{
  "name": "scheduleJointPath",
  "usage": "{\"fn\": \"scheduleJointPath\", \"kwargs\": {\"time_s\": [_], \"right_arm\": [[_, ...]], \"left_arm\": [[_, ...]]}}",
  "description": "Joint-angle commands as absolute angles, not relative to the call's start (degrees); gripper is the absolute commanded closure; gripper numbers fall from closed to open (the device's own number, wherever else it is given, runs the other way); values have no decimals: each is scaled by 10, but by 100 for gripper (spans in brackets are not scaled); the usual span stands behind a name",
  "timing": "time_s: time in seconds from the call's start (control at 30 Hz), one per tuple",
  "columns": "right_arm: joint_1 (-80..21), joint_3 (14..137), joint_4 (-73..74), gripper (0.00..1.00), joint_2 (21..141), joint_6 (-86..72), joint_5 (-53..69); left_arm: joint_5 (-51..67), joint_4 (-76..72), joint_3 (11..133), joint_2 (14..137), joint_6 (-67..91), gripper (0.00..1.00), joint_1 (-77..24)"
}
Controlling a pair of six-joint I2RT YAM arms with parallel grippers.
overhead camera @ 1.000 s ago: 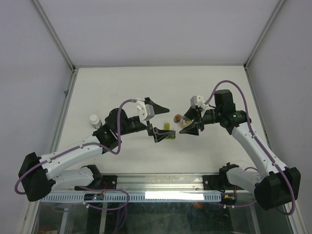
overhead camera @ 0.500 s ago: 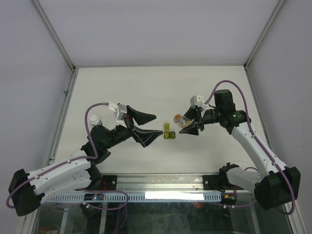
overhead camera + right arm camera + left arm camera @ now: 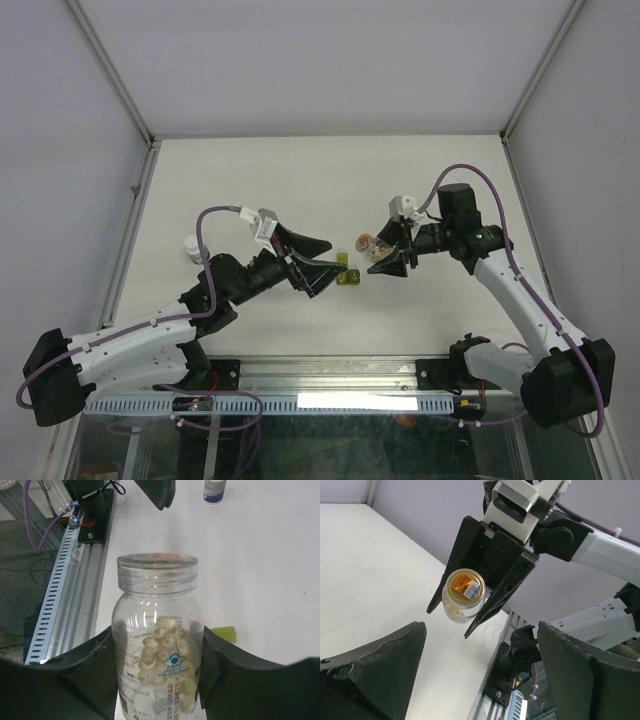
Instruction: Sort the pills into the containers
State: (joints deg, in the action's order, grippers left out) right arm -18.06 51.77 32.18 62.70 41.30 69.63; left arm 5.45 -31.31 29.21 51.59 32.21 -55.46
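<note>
The left end effector hangs spread wide high above the desk, facing the lid of the held bottle; it would do best to grip that lid. To the right, the right end effector pinches the clear bottle with the pills inside. Take off its lid first. Its label shows a blue logo and Chinese print, too small to read.

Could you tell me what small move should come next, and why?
Probably ease the open left gripper around the bottle's lid to open it: it hovers facing the lid, while the right gripper holds the clear pill bottle nearby.
</note>
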Motion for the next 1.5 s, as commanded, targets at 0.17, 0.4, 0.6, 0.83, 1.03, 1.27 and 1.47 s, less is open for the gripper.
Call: {"fn": "scheduleJointPath", "kwargs": {"time_s": [0.17, 0.4, 0.6, 0.83, 1.03, 1.27, 1.47], "right_arm": [[-180, 537, 299, 100, 632, 420, 694], [-180, 537, 297, 100, 636, 419, 690], [-180, 537, 297, 100, 637, 418, 688], [-180, 538, 297, 100, 635, 417, 688], [-181, 538, 297, 100, 634, 417, 689], [-181, 538, 297, 100, 633, 416, 691], [-181, 538, 297, 100, 629, 417, 696]], "left_arm": [[-123, -202, 409, 566, 267, 9, -609], [-169, -157, 476, 630, 253, 15, -636], [-170, -135, 510, 664, 251, 23, -648], [-165, -120, 535, 690, 242, 38, -650], [-145, -113, 540, 697, 239, 55, -650], [-103, -108, 539, 698, 228, 68, -650], [44, -159, 499, 682, 134, 74, -623]]}}
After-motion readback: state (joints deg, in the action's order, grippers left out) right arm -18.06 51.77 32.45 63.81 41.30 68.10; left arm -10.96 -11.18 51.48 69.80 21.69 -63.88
